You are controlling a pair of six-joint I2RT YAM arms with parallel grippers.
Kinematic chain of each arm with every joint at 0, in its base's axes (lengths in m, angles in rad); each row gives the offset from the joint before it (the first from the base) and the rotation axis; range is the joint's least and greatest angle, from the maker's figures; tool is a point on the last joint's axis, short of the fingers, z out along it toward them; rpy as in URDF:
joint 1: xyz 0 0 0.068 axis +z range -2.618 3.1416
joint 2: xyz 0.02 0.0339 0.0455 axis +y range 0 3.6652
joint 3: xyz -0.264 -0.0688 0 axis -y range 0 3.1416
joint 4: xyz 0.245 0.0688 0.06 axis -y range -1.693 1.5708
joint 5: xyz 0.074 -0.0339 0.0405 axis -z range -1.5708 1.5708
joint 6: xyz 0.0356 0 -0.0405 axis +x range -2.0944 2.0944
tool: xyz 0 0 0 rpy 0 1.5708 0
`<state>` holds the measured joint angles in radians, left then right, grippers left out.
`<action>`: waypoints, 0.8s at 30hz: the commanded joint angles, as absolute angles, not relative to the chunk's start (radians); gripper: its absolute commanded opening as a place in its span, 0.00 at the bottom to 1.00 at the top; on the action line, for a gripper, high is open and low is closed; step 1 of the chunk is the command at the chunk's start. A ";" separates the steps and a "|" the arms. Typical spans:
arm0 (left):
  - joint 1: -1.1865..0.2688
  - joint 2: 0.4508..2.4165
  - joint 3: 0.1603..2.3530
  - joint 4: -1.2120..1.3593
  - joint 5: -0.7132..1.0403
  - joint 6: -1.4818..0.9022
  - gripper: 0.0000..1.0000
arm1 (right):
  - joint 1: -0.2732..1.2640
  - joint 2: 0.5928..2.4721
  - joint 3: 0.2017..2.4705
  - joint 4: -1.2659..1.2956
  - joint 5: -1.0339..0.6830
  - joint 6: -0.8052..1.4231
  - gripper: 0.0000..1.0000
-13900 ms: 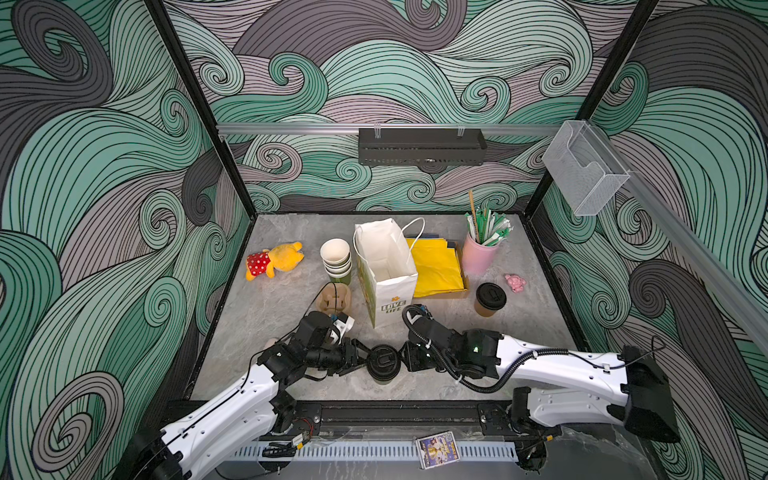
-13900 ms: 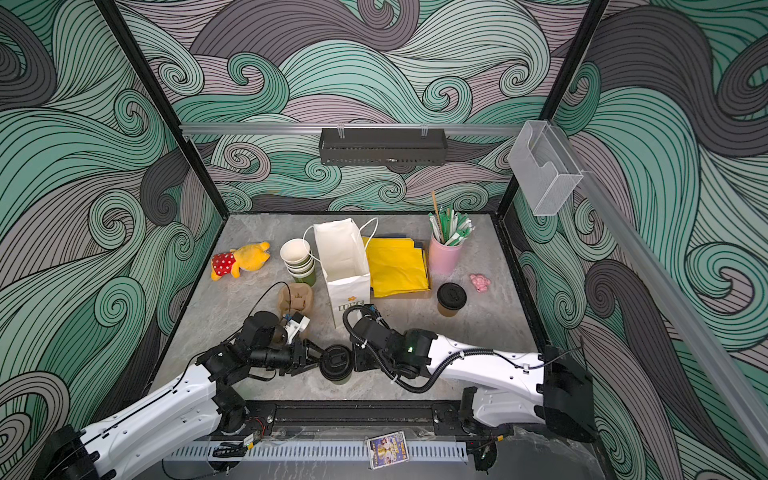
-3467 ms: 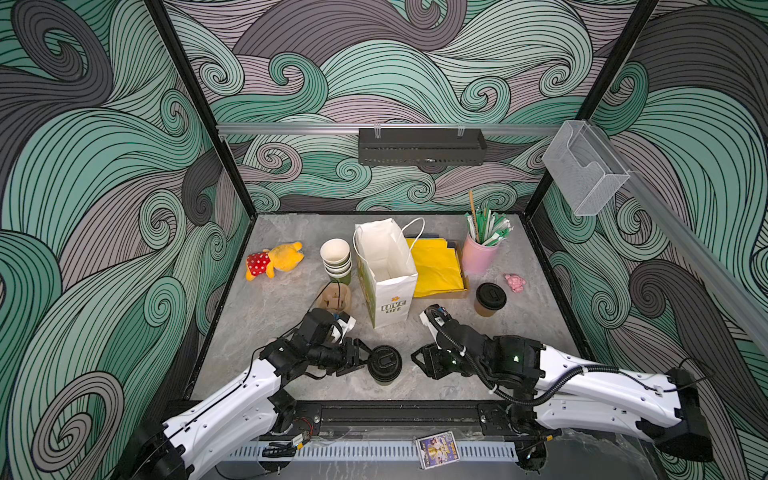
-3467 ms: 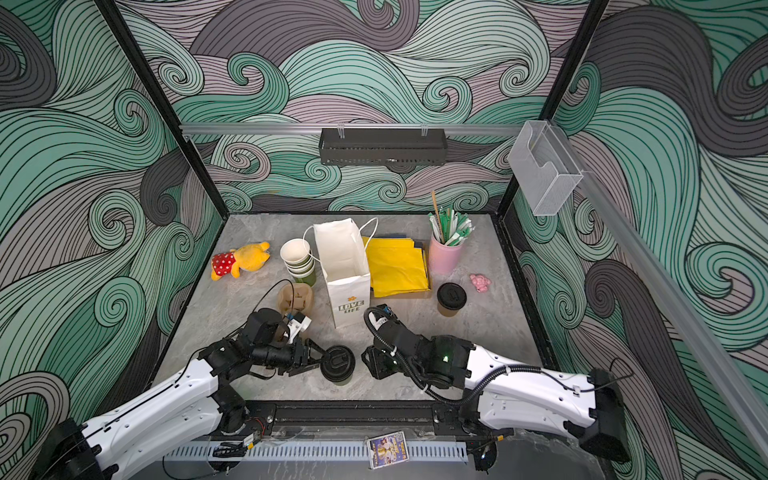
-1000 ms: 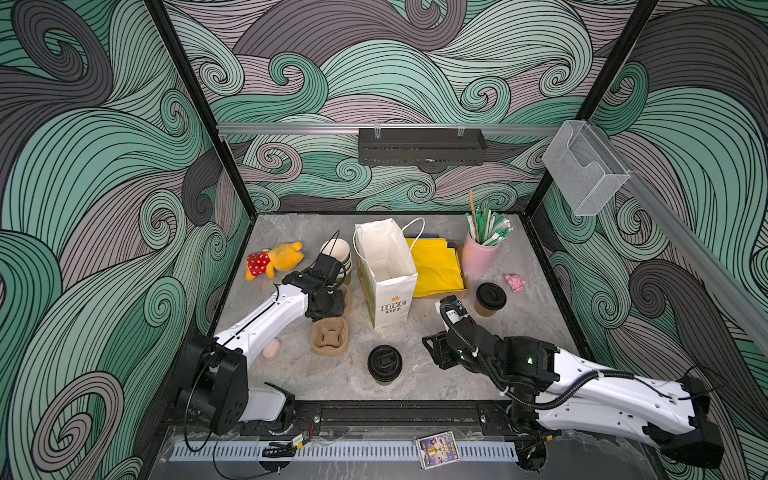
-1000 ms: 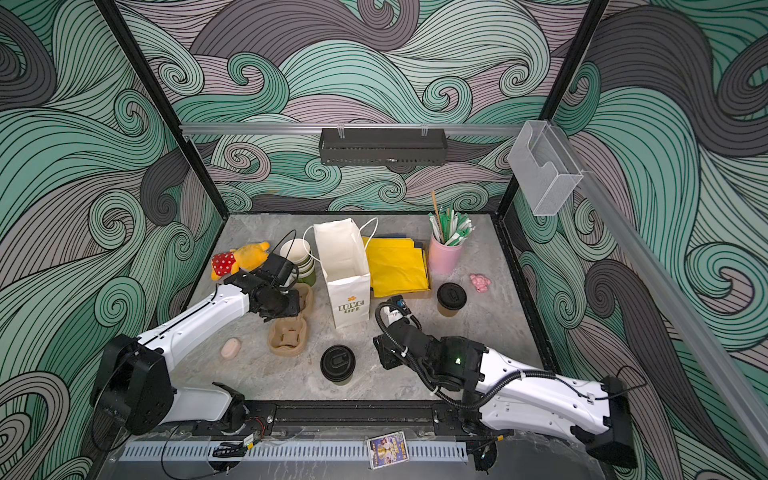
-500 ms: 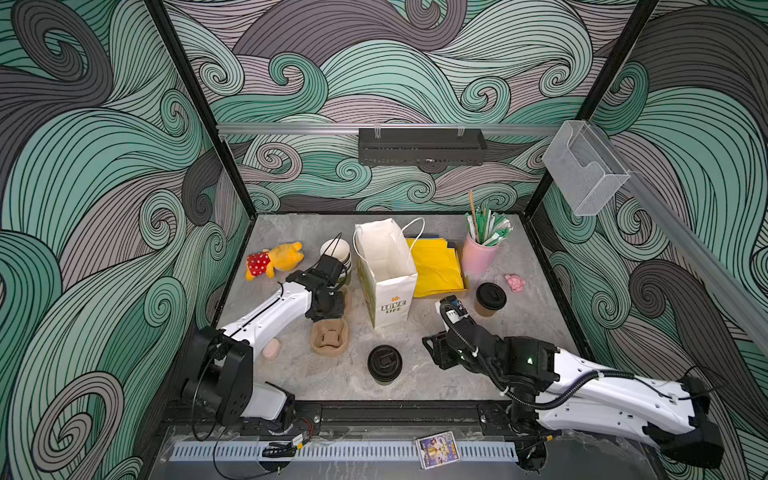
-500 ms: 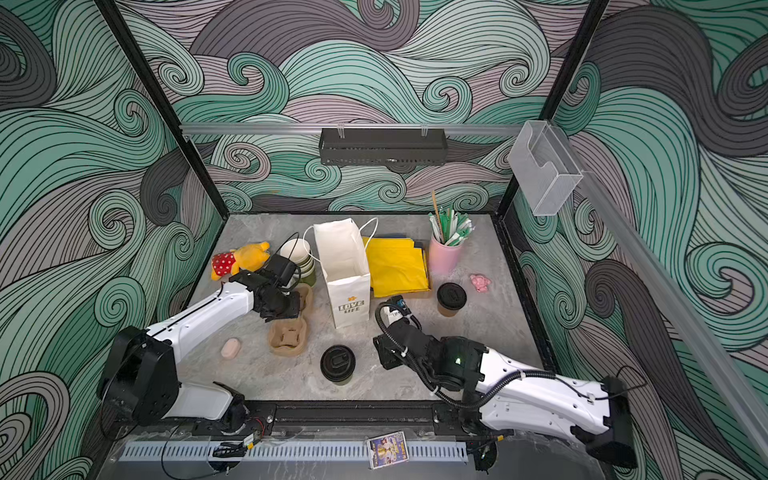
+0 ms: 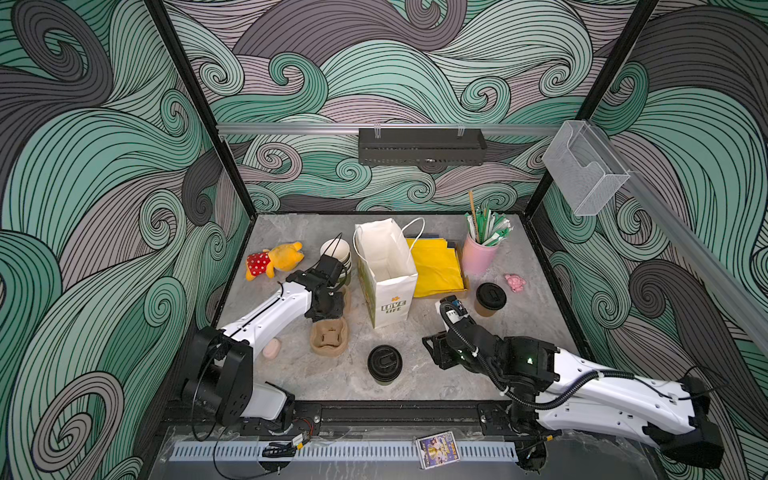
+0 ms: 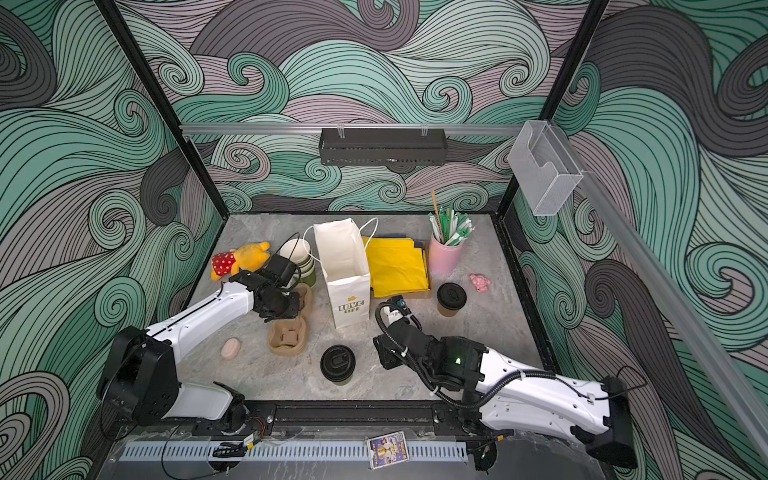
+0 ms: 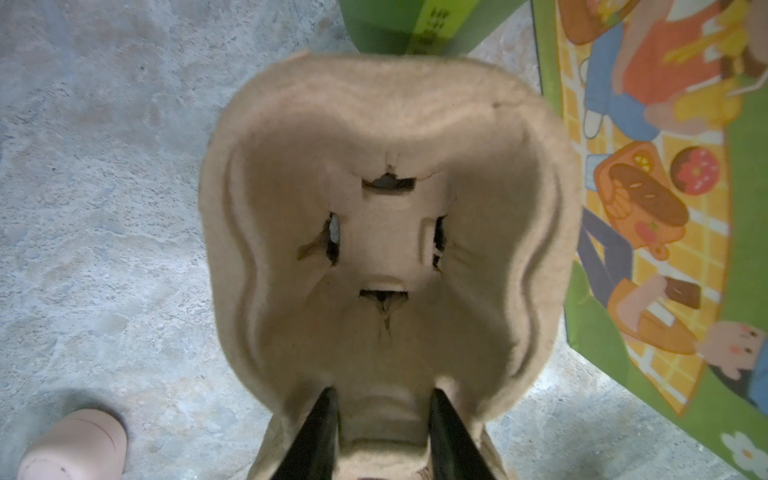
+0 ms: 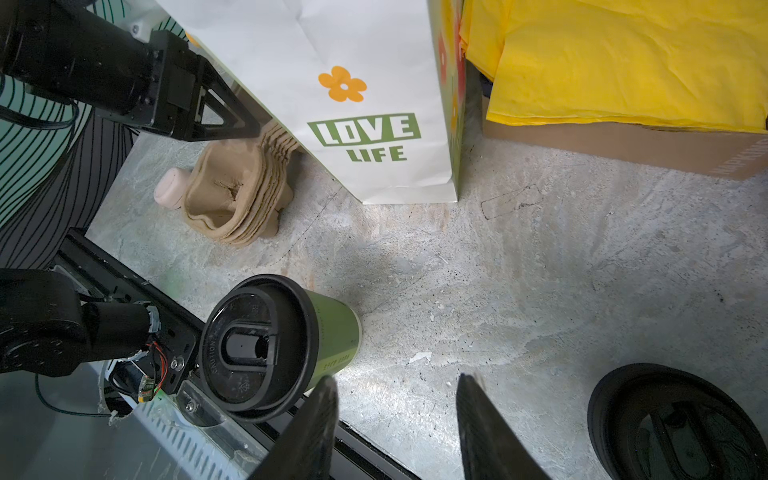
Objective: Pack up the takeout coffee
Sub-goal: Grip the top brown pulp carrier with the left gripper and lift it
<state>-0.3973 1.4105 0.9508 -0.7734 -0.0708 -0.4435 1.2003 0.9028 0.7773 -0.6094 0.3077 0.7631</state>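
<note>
Left of the paper bag (image 9: 386, 274), your left gripper (image 11: 382, 395) straddles the rim of a pulp carrier (image 11: 382, 208); pinched or loose, cannot tell; green lidded cup (image 9: 384, 363) upright in front of the bag; your right gripper (image 12: 399, 378) front-right of the bag, jaws apart, nothing between; tan lidded cup (image 9: 490, 299) upright right of the bag.

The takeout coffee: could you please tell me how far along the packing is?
Nothing looks packed: the paper bag stands open, no cup visible inside, and the green cup and the tan cup stand on the table. In hand: the left hand straddles the rim of a pulp carrier, grip unclear; the right hand hovers open and empty. Left: both cups into the bag.
</note>
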 commanded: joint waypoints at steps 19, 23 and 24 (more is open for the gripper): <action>-0.411 1.414 0.957 -0.822 -0.069 -0.451 0.38 | 1.196 0.908 0.772 -0.624 0.322 0.778 0.49; -0.411 1.414 0.959 -0.824 -0.071 -0.450 0.36 | 1.196 0.907 0.770 -0.623 0.322 0.778 0.49; -0.411 1.414 0.960 -0.826 -0.071 -0.449 0.35 | 1.195 0.906 0.770 -0.624 0.321 0.778 0.49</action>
<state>-0.4038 1.4101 0.9508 -0.7891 -0.0677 -0.4515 1.1999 0.9035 0.7773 -0.6098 0.3077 0.7635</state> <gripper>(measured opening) 0.355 0.492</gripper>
